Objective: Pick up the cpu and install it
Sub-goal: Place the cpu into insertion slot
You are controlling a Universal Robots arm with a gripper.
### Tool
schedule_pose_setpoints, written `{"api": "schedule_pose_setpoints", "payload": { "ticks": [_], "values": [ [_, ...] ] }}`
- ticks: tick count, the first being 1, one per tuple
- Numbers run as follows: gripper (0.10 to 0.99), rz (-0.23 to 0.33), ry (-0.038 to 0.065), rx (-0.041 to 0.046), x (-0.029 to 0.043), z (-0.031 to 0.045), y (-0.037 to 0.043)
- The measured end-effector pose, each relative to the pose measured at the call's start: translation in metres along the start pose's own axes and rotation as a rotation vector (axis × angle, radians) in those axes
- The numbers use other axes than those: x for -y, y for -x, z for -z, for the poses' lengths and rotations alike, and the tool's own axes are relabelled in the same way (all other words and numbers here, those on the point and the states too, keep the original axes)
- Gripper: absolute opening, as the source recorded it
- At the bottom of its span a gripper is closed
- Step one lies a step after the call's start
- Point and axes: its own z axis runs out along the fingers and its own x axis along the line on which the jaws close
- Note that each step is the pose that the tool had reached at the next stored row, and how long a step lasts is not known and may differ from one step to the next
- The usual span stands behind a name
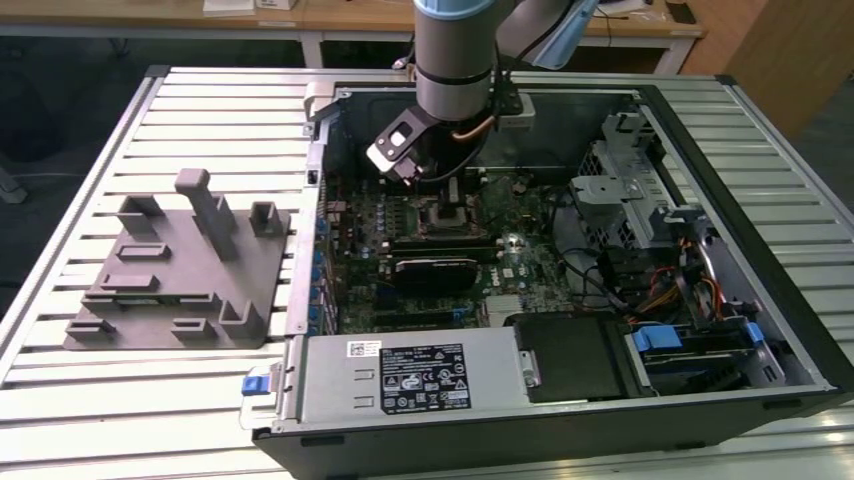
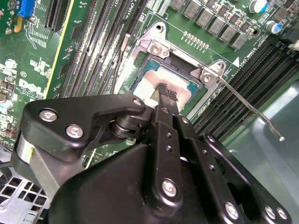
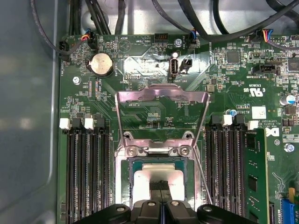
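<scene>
1. The gripper (image 2: pixel 167 93) had its two black fingers (image 2: pixel 172 96) clenched together with no gap between the tips. They grasped nothing and pointed at the middle of the cpu's metal top. Whether they pressed on it or hung just above it could not be told.
2. In both wrist views the cpu (image 2: pixel 147 86) lay flat inside the socket on the board. Its pale silver top showed on either side of the gripper (image 3: pixel 161 185).
3. In the first wrist view the cpu (image 3: pixel 145 179) sat just below the socket's hinge bracket (image 3: pixel 159 150). The metal load plate (image 3: pixel 161 95) stood tilted up and open, clear of the chip.
4. The thin retaining lever (image 2: pixel 247 109) angled away from the socket corner, unlatched.
5. Black memory slots (image 3: pixel 86 172) flanked the socket on both sides, and one green memory stick (image 3: pixel 254 172) was fitted in the near bank. A coin battery (image 3: pixel 101 64) sat past the load plate.
6. In the exterior view the arm (image 1: pixel 458 60) reached down into the open computer case (image 1: pixel 747 120), over the motherboard (image 1: pixel 521 260).
7. The silver power supply (image 1: pixel 400 375) filled the case's near edge.
8. The grey plastic fixture (image 1: pixel 174 270) stood on the slatted table (image 1: pixel 200 100) at the exterior view's left, well apart from the arm.
</scene>
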Motion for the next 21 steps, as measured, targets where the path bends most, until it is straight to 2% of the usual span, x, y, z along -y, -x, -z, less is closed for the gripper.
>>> {"api": "schedule_pose_setpoints", "payload": {
  "ticks": [5, 12, 15, 21],
  "values": [
    [0.106, 0.000, 0.001, -0.0008, 0.0000, -0.0020, -0.0001],
    [0.106, 0.000, 0.001, -0.0012, -0.0001, -0.0009, -0.0002],
    [0.106, 0.000, 0.002, -0.0029, -0.0004, 0.0017, -0.0006],
    [0.106, 0.000, 0.002, -0.0010, -0.0009, 0.0130, -0.0002]
  ]
}}
